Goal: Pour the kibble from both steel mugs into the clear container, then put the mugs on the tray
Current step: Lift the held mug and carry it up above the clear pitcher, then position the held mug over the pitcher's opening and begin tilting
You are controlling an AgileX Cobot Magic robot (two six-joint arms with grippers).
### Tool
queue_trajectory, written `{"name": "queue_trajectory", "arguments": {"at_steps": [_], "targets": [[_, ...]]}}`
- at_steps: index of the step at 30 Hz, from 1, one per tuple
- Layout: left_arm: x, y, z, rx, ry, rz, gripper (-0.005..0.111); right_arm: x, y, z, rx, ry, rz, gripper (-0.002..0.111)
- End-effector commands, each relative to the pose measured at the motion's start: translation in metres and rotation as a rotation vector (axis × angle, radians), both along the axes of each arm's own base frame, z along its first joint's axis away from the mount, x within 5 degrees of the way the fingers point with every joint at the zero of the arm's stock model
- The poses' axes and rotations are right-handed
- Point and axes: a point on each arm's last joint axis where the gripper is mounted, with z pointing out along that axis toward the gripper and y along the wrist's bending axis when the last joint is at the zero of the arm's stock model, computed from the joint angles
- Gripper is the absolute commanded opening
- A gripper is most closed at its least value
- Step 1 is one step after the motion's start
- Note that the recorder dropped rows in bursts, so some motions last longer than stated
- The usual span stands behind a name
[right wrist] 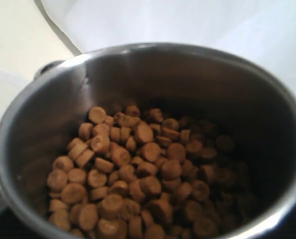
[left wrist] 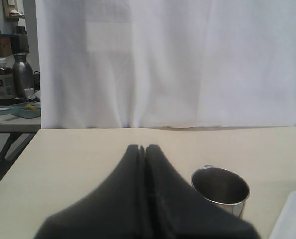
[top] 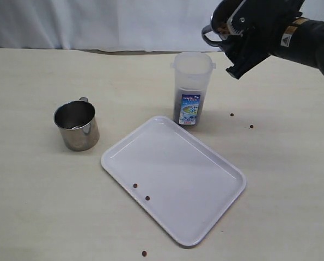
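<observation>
The tray (top: pixel 178 174) lies near centre; the clear container (top: pixel 191 87) stands upright just beyond its far edge. My right gripper (top: pixel 232 43), jaws spread wide around a steel mug (right wrist: pixel 197 89), hangs above and just right of the container's mouth, so I judge the kibble (right wrist: pixel 138 179) must tip leftward. My left gripper (left wrist: pixel 145 152) is pinched together, empty.

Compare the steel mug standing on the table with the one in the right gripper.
The table mug stands free on the table; the held mug hangs in the right gripper, up by the rim of the clear container. The table mug looks empty; the held mug carries kibble. Both are shiny steel with a loop handle.
</observation>
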Motion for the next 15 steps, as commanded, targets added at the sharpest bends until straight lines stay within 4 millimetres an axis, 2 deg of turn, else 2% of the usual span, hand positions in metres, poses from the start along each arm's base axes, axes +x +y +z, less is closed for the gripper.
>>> {"name": "queue_trajectory", "arguments": {"at_steps": [1,10,15], "targets": [[0.0,0.0,0.0,0.002,-0.009,-0.006,0.0,0.003,0.004,0.003,-0.002,-0.056,0.029,0.005],[0.0,0.0,0.0,0.002,-0.009,-0.006,0.0,0.012,0.006,0.014,-0.079,-0.125,0.054,0.005],[0.0,0.0,0.0,0.002,-0.009,-0.006,0.0,0.018,0.008,0.011,-0.116,-0.127,0.062,0.005]]}}
